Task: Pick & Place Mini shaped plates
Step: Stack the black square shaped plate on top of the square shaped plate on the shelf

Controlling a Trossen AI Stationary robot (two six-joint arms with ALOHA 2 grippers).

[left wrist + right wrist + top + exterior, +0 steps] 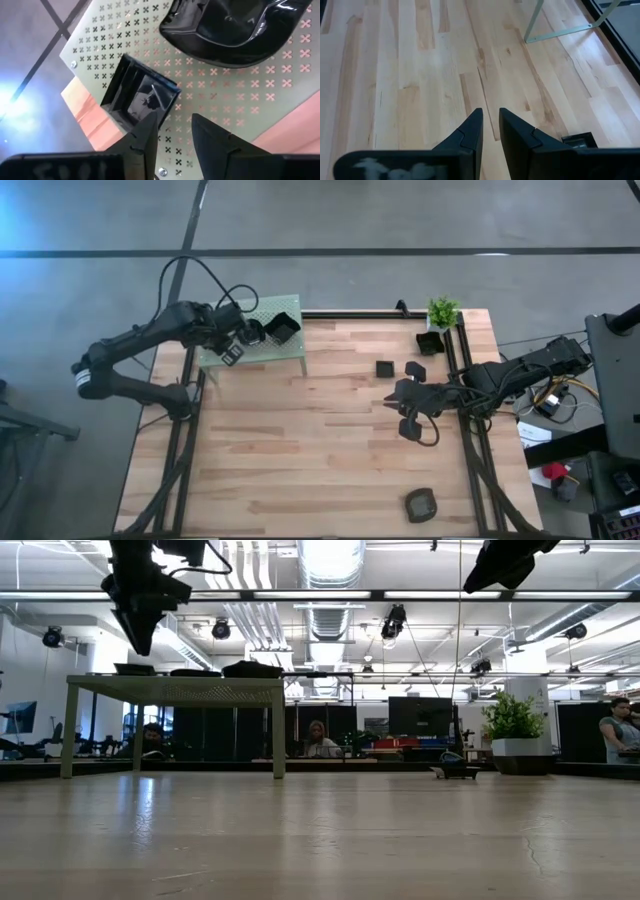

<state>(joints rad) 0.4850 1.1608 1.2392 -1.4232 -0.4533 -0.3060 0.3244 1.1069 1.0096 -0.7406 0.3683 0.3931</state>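
The green perforated platform (290,352) stands at the table's far left corner. Three mini shaped plates lie flat on it: a small square one (140,95), a larger angular one (235,30) and another (283,328). My left gripper (175,132) hovers open over the platform, beside the square plate, with nothing between its fingers. More black plates lie on the wood: one (385,368) (413,369) at mid-right, one (430,342) by the plant, one (421,504) near the front edge. My right gripper (490,125) hangs above the table's right half, its fingers a little apart and empty. My left gripper slants down over the platform from above. One fingertip (150,122) stands at the near corner (157,107) of the square plate. I cannot tell whether it touches that corner. The plate lies flat on the platform.
A small white pot with a green plant (443,311) stands at the far right corner. Bare wood (300,440) fills the table's middle and left front. The platform's thin legs (278,730) reach down to the tabletop. People sit in the room beyond the table.
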